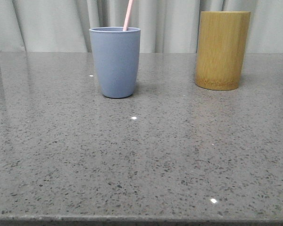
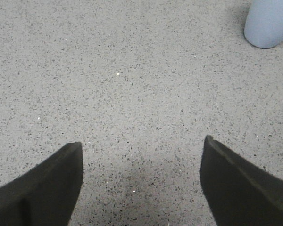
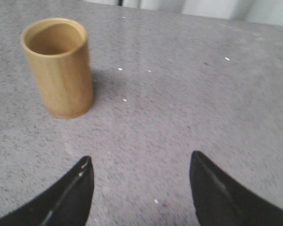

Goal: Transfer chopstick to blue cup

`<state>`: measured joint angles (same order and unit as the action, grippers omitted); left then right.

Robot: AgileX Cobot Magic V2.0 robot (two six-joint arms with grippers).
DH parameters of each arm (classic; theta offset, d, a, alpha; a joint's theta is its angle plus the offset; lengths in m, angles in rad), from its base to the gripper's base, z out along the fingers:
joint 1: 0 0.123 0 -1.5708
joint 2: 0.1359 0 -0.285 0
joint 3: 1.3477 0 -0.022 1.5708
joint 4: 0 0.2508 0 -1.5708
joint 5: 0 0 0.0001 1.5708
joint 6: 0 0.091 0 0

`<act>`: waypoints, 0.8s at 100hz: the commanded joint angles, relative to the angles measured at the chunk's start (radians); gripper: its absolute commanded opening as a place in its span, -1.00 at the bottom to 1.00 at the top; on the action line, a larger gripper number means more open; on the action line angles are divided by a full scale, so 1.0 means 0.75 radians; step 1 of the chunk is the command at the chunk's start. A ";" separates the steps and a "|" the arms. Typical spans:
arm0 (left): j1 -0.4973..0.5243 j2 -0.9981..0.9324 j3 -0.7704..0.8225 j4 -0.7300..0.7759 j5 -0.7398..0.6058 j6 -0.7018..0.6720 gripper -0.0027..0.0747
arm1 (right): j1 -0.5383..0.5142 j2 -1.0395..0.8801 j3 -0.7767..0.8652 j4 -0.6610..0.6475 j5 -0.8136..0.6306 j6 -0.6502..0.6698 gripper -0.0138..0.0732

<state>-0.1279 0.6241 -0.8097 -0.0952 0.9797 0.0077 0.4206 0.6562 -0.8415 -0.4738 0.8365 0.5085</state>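
Stick [image 1: 128,15] sits in blue cup [image 1: 115,61], leaning vs the rim's right side, top runs out of frame. Cup stands upright, slightly left of center on table [image 1: 141,165]. Bamboo cup [image 1: 222,50] far right, well apart, looks empty from R wrist cam [image 3: 58,66]. So task reads as done, imo.

L gripper [image 2: 141,155]: jaws spread wide, nothing between them, over bare table; blue cup's base [image 2: 269,23] visible off to one side, apart from the fingers. R gripper [image 3: 139,172]: jaws also spread, empty, bamboo cup ahead and apart.

Risks from here:
- L arm is the one nearer the blue cup. A sideways sweep on retract could clip it; the cup looks light, and the tall stick adds leverage, so a tip-over is plausible.
- Stick only leans, not seated. A table bump could roll it round the rim.
- R arm swinging left could knock the bamboo cup; less critical.

Suggest lifting straight up before any lateral move.
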 commanded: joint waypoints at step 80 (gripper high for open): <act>0.002 0.003 -0.032 -0.018 -0.082 -0.010 -0.55 | -0.007 -0.319 0.161 -0.088 -0.047 0.079 -0.84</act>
<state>-0.1279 0.6241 -0.8097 -0.0952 0.9797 0.0077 0.4206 0.4097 -0.6997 -0.4963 0.8600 0.5665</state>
